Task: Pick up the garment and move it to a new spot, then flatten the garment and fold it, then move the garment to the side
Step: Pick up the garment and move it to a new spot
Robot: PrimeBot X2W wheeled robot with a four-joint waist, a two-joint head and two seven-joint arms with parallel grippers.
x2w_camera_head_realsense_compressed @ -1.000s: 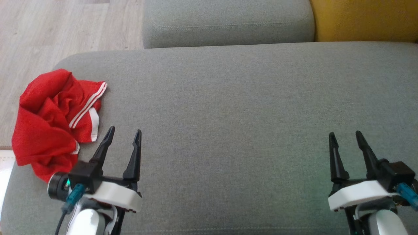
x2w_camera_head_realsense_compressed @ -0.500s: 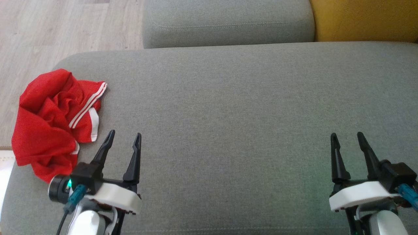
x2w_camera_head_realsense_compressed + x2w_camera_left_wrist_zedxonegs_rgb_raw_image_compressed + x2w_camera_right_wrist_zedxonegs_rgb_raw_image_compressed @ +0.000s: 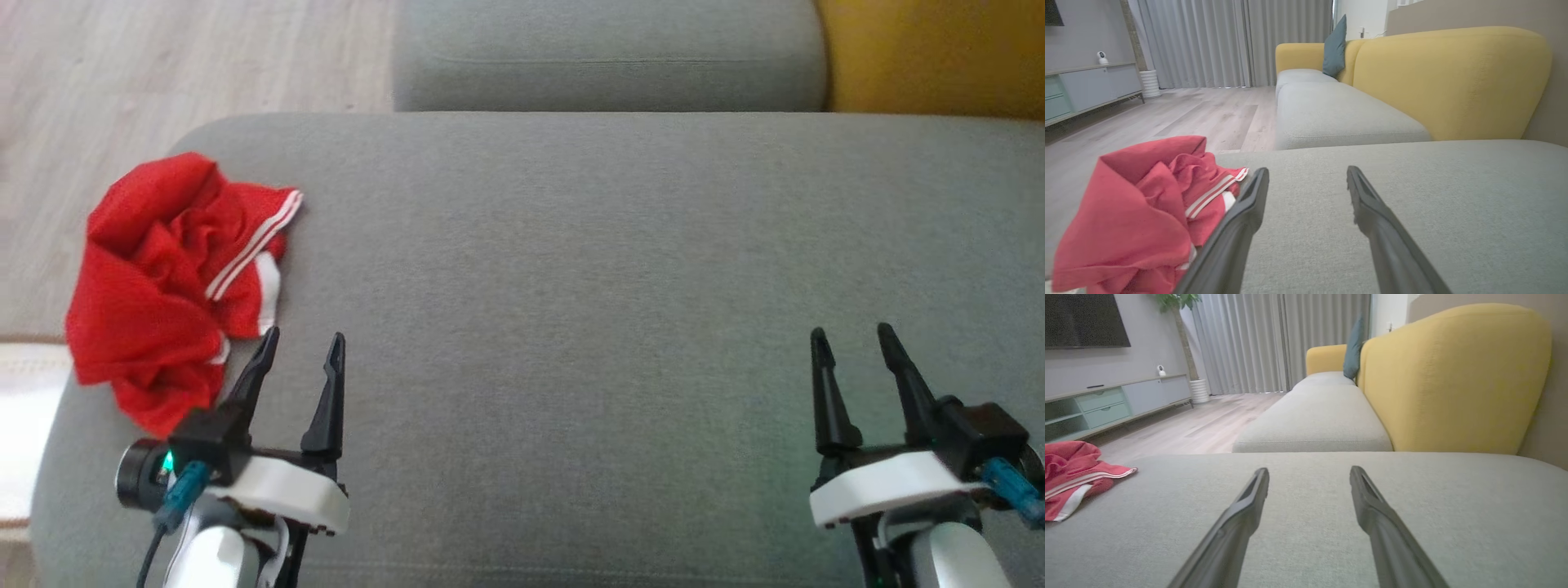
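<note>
- The whole robot is moving since the earlier frames, so the sofa and garment are sliding rightward in the head view; nothing on the sofa seat [image 3: 571,245] is shifting.
- One red garment [image 3: 155,286] is lying crumpled at the seat's left edge, toward the far-left corner, with two white stripes [image 3: 253,245] showing along one hem.
- Two tools are hovering over the seat's near edge, well apart.
- Left tool [image 3: 304,335] is standing wide open and holding nothing; its left finger [image 3: 1237,220] is sitting just beside the garment, and contact is impossible to tell.
- Right tool [image 3: 850,331] is likewise gaping, gripping nothing, above bare grey fabric near the right edge.
- One second grey cushion [image 3: 604,57] and one yellow backrest [image 3: 931,57] are lying beyond the far edge.
</note>
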